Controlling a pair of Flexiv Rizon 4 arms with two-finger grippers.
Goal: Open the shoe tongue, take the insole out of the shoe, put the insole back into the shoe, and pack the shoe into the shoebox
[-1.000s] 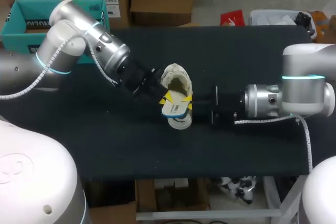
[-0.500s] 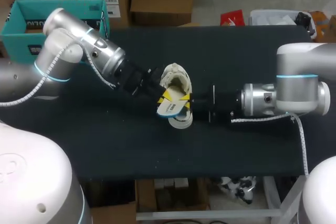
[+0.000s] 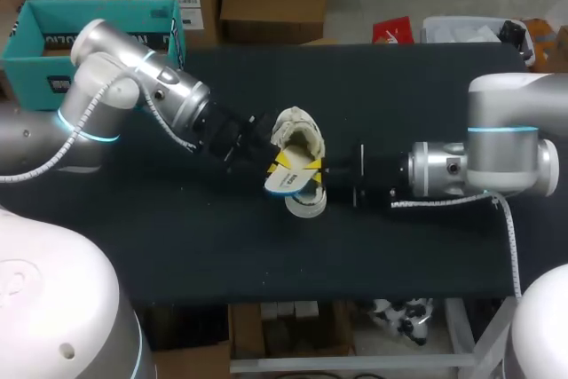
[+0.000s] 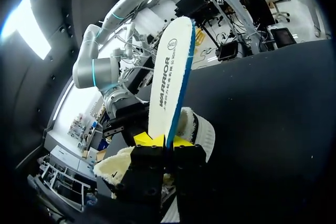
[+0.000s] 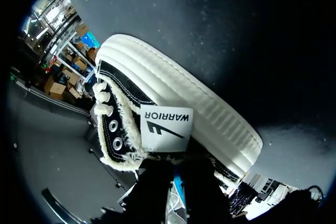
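Observation:
A white shoe with a fleece lining [image 3: 298,138] lies mid-table, its toe cap towards the far edge. My left gripper [image 3: 281,162] is shut on the heel end of a white insole with a blue edge [image 3: 287,184], held just above the shoe's opening. In the left wrist view the insole [image 4: 169,72] sticks straight out from between the yellow tips of the left gripper [image 4: 157,140], with the shoe [image 4: 197,129] behind it. My right gripper [image 3: 318,166] comes in from the right and is shut on the shoe's tongue [image 5: 164,128]; the toe cap [image 5: 178,98] lies ahead of it.
A teal open box [image 3: 53,37] stands at the table's far left corner, behind my left arm. The black tabletop [image 3: 417,95] stretches around the shoe on all sides.
My left arm drew back a little to the left, and the insole shifted left and tilted with it. The right arm edged slightly left. Both grips held.

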